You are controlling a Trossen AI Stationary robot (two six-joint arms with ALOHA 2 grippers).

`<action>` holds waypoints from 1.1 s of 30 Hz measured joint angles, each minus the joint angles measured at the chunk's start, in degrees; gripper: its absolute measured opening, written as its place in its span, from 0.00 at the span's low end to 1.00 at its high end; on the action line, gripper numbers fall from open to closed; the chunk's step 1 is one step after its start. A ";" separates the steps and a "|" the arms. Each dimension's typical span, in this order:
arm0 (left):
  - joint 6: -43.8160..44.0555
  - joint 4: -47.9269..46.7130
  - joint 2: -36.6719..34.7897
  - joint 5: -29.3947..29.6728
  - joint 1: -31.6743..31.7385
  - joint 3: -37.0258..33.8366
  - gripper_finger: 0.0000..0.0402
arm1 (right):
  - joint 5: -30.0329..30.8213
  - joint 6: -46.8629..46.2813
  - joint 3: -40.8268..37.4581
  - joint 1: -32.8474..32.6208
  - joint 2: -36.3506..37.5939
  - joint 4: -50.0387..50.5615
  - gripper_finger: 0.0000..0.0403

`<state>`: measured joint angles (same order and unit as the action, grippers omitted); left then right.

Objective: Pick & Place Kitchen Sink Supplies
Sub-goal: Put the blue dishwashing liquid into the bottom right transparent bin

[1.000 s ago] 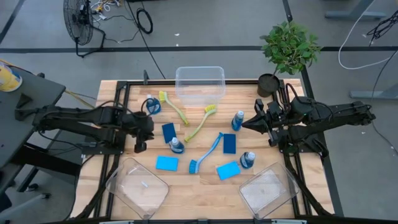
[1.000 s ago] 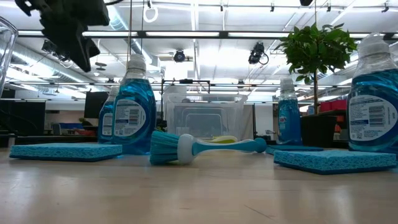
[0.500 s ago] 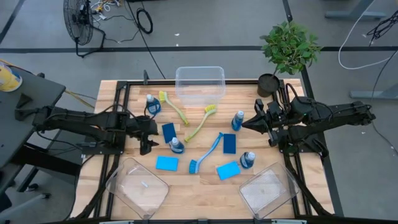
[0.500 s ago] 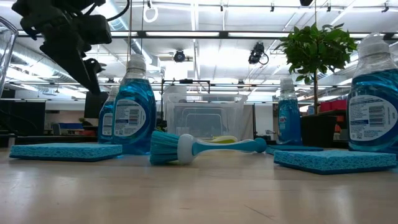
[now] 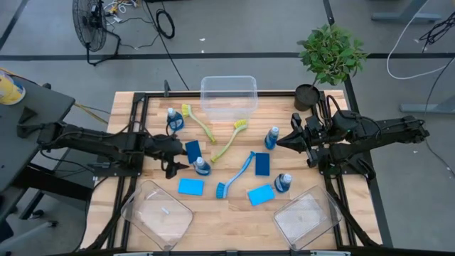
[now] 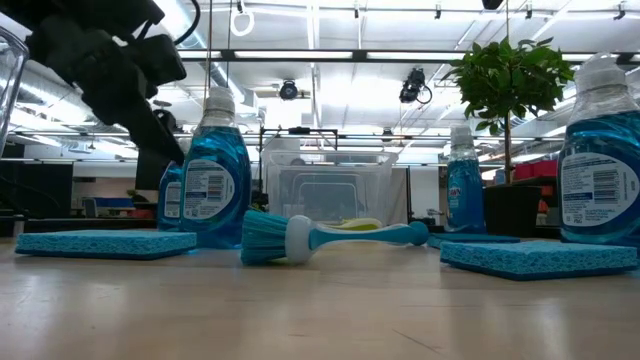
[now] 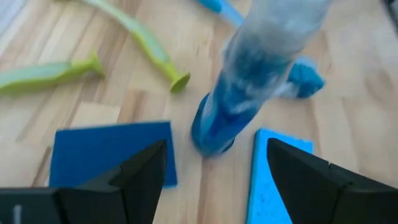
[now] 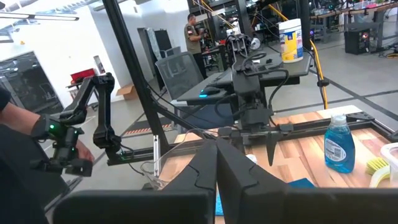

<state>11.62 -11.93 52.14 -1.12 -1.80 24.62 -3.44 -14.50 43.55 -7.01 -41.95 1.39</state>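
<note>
Wooden slats make up the worktop [image 5: 234, 213], set on a grey floor with a fan and cables behind it. From above, a clear bin [image 5: 228, 96] stands at the far edge, and two more clear bins, one [image 5: 157, 213] near the left front corner and one [image 5: 306, 216] near the right front corner, sit tilted. None of the three holds any of the supplies. A potted plant [image 5: 330, 55] stands at the far right corner.

Four soap bottles are spread out: one [image 5: 173, 119] far left, one [image 5: 202, 167] near the middle, one [image 5: 272, 137] to the right, one [image 5: 283, 183] right front. Two yellow-green brushes [image 5: 200, 124] [image 5: 231, 139] lie before the far bin, and a blue brush [image 5: 237, 174] lies slantwise in the middle. Dark sponges [image 5: 193, 151] [image 5: 262, 163] and light sponges [image 5: 190, 186] [image 5: 261, 194] lie flat around them.

The left claw [image 5: 173, 155] reaches in from the left, just beside the middle bottle and the dark sponge. Its wrist camera shows what the overhead view cannot: the fingers [image 7: 140, 177] stand well apart, with that bottle [image 7: 249, 87] upright ahead between them, untouched, a dark sponge [image 7: 109, 152] to one side and a light one [image 7: 273, 180] to the other.

The right claw [image 5: 279, 142] waits near the right-hand bottle, its fingers [image 8: 214, 174] pressed together on nothing. Only its wrist view shows a person standing far back in the room.

The table-level view shows the blue brush [image 6: 320, 238] lying before the far bin [image 6: 325, 190], which looks empty from there too.
</note>
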 joint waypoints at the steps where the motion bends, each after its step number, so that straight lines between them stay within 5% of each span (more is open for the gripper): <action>1: -0.64 0.47 -0.02 -0.56 0.02 0.00 0.70 | 0.00 0.00 0.00 -0.02 0.02 0.00 0.02; 16: -6.81 3.00 0.09 -1.84 0.01 0.00 0.70 | 0.00 0.00 0.00 0.00 0.00 0.00 0.02; 33: -7.17 12.34 12.08 -4.70 0.00 0.00 0.70 | -0.02 -0.22 0.00 0.00 0.00 0.00 0.02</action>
<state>4.45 0.41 64.22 -5.82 -1.80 24.62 -3.46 -14.72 43.55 -7.01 -41.95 1.39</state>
